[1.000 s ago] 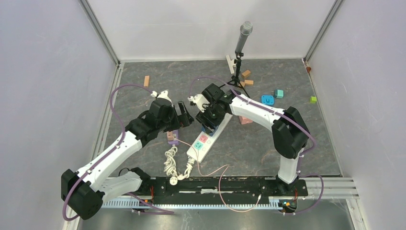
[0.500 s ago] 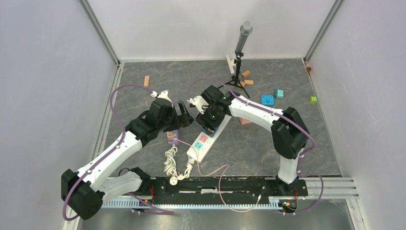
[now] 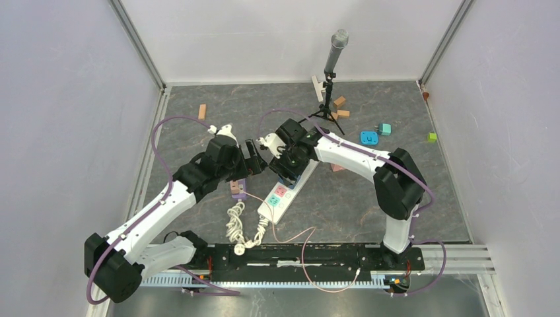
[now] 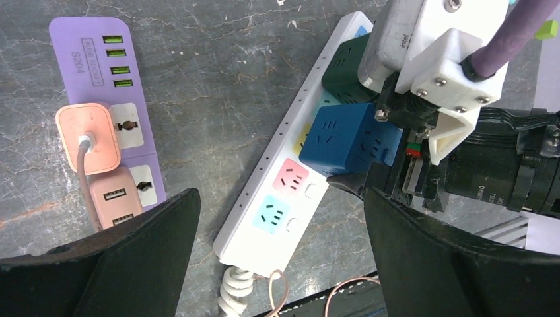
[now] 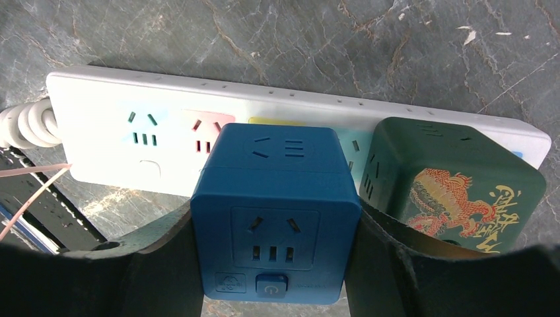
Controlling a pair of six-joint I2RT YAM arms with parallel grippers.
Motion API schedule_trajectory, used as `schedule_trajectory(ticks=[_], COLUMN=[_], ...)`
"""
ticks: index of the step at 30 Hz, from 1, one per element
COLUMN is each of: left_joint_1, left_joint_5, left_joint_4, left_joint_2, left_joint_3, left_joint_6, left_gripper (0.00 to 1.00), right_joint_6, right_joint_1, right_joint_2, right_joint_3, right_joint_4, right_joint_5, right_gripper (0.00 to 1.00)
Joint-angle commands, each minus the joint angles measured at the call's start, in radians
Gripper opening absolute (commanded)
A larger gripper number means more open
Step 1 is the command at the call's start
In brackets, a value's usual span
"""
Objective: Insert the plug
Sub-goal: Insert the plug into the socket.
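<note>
The right gripper [image 5: 276, 261] has its two fingers partly shut on a blue cube plug [image 5: 276, 191]. One finger is on each side, and I think that keeps the pins pointing straight down. The blue cube plug sits on the white power strip [image 5: 99, 142], over the yellow socket [image 5: 274, 121], just beside a green cube plug [image 5: 455, 178]. I cannot tell if its pins are all the way in.

The left gripper [image 4: 280, 254] is wide open and holds nothing. It hangs above the table near the strip, maybe ready to hold it down.

I count two power strips: the white one and a purple power strip [image 4: 86, 59]. There are two cube plugs on the white one. Two pink chargers [image 4: 87, 137] sit in the purple one. Two free sockets [image 4: 292, 177] show on the white strip.
</note>
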Motion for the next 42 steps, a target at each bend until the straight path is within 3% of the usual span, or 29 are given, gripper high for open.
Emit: schedule_trajectory(ticks=[1,9,20,27,42], left_joint_1=[0.005,0.005,0.006,0.004,0.006], left_joint_5=[-0.014,-0.019,-0.035,-0.017,0.024], left_joint_4=[0.049,0.051,0.046,0.045,0.065], left_joint_2=[-0.010,-0.010,-0.029,-0.028,-0.006], left_joint_3=[-0.003,-0.003,-0.009,-0.008,-0.005], left_joint_6=[0.001,0.001,0.000,0.001,0.002], left_gripper=[1.00,1.00,1.00,1.00,1.00], right_joint_6=[-0.038,-0.051,0.035,0.040,0.072], right_joint_1=[0.016,0.032,-0.036,-0.115,-0.139], right_joint_2=[0.038,0.047,0.012,-0.006,0.007], right_joint_3=[-0.006,-0.006,0.068,0.059,-0.001], right_joint_4=[-0.007,-0.030,-0.039,-0.031,0.036], right_joint_5=[0.054,0.083,-0.025,-0.196,-0.257], right_gripper=[0.00,0.00,0.00,0.00,0.00])
